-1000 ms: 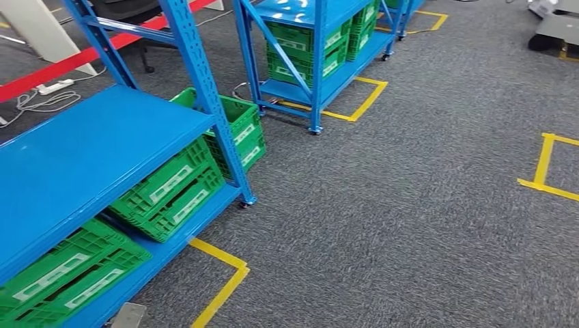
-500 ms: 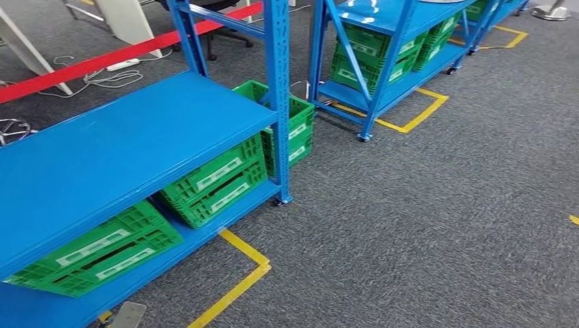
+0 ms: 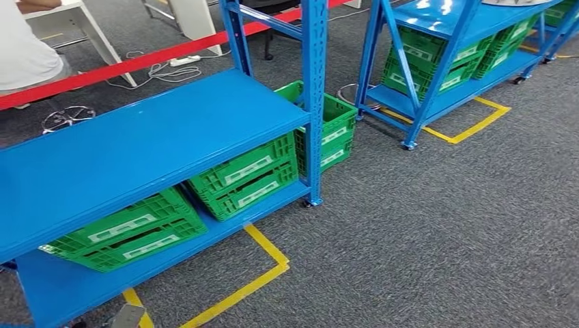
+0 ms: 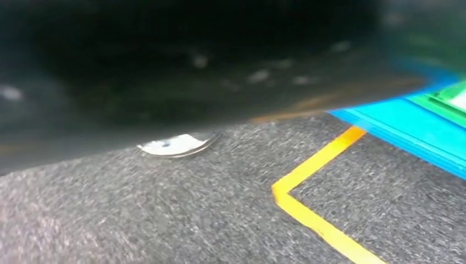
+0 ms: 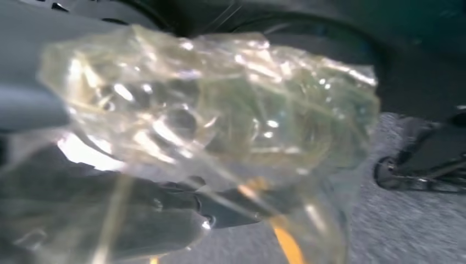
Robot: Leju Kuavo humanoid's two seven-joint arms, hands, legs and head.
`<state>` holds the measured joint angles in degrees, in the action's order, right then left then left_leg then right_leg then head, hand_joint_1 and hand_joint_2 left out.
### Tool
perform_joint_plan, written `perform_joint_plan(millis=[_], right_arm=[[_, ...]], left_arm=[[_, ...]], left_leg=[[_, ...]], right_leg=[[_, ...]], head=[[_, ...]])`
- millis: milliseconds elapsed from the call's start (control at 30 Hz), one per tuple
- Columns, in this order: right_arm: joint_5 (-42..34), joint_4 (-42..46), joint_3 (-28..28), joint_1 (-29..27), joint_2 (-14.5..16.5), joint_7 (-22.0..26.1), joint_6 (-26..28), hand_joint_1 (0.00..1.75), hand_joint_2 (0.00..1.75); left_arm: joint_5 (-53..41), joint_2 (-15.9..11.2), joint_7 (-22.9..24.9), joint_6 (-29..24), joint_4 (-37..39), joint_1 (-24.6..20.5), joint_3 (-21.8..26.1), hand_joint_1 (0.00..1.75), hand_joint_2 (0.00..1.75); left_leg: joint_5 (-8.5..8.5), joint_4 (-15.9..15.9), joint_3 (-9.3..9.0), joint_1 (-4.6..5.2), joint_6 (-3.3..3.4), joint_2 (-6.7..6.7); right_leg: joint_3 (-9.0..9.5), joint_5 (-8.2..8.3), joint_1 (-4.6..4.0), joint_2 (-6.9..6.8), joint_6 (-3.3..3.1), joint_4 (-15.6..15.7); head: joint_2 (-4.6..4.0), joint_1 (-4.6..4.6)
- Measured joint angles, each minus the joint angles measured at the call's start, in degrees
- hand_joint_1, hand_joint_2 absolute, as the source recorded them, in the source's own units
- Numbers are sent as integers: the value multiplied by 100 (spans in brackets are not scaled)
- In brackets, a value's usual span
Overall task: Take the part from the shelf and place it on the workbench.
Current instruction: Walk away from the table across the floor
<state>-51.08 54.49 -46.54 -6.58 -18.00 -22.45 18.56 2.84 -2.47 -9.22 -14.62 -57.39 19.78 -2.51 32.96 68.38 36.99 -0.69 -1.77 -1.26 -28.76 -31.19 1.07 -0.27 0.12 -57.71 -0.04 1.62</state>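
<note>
Plastic bag (image 5: pixel 220 104), clear and crinkly, with the part inside, is held by the right hand (image 5: pixel 110 225), filling the middle of the right wrist view. Blue shelf (image 3: pixel 136 150) with green crates (image 3: pixel 246 179) sits at the left of the head view. Left hand's fingers: cannot tell.

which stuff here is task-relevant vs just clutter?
Job:
- part in a clear plastic bag, held by the right hand
- near blue shelf

Lying about:
- green crates
- second blue shelf
- yellow floor tape
- red barrier tape
- cables on the carpet
- person beyond the barrier
</note>
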Motion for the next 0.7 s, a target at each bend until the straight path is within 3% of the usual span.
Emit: perform_joint_plan(millis=[67,100,167,200,267,300,333,367,433,500,567,600,633,700], right_arm=[[0,0,-3,-9,-1,-1,0,0,0],[1,0,-5,-10,-1,-3,0,0,0],[1,1,-8,-4,-1,-6,0,0,0],[1,5,-8,-1,0,-6,0,0,0],[0,17,-9,6,1,-6,0,0,0],[0,24,-9,13,1,-7,0,0,0],[0,27,-9,27,-1,-8,0,0,0],[1,32,-10,41,-4,-11,0,0,0],[1,42,-14,49,-9,-10,-2,0,0],[-2,50,-18,29,-16,3,1,0,0],[-6,50,-22,-1,-29,3,14,0,0],[-10,50,-25,-14,-36,-2,24,0,0],[-15,50,-28,-22,-42,-8,31,0,0],[-26,51,-39,-27,-50,-10,44,0,0]], left_arm=[[0,2,0,0,-3,2,-4,0,0],[0,4,0,0,-3,13,-5,0,0],[0,-1,0,-1,-7,32,-4,0,0],[0,-7,0,-1,-14,32,-3,0,0],[0,-16,0,-1,-34,13,-1,0,0],[0,-22,0,-1,-43,12,0,0,0],[0,-25,0,-1,-47,21,1,0,0],[0,-25,0,-1,-50,42,2,0,0],[0,-21,0,-1,-54,62,2,0,0],[-3,-11,0,-1,-59,45,2,0,0],[-7,-1,2,-3,-63,43,2,0,0],[-9,2,5,-4,-64,51,2,0,0],[-9,5,10,-5,-64,58,2,0,0],[-9,9,22,-5,-67,63,3,0,0]], left_leg=[[181,558,242,1,12,89],[112,557,223,7,37,102],[-239,-40,-119,54,147,204],[-361,-435,-340,100,229,353],[-430,-921,-596,179,339,578],[-405,-984,-616,199,359,597],[-425,-1015,-612,197,364,526],[-458,-1061,-623,181,370,456],[-530,-1158,-652,130,396,325],[-561,-1189,-648,99,414,186],[-562,-1186,-642,85,411,34],[-558,-1182,-649,75,400,-42],[-551,-1173,-660,59,379,-118],[-519,-1131,-670,30,305,-263]], right_leg=[[-7,-19,-47,-174,-34,-1],[-9,-31,-72,-254,-52,-1],[9,-63,-120,-397,-80,3],[30,-86,-148,-466,-80,3],[69,-122,-175,-597,-55,4],[94,-132,-182,-668,-33,11],[130,-134,-184,-737,-13,26],[158,-153,-181,-717,14,27],[90,-311,-160,-410,72,-183],[-243,-631,-111,-57,127,-845],[-597,-798,-69,18,178,-1474],[-661,-720,-50,21,203,-1525],[-621,-534,-26,31,231,-1352],[-348,-107,34,195,298,-643]], head=[[0,3],[0,4],[0,3],[0,0],[0,1],[0,5],[0,11],[0,10],[0,-7],[0,-29],[0,-32],[0,-31],[0,-31],[0,-35]])
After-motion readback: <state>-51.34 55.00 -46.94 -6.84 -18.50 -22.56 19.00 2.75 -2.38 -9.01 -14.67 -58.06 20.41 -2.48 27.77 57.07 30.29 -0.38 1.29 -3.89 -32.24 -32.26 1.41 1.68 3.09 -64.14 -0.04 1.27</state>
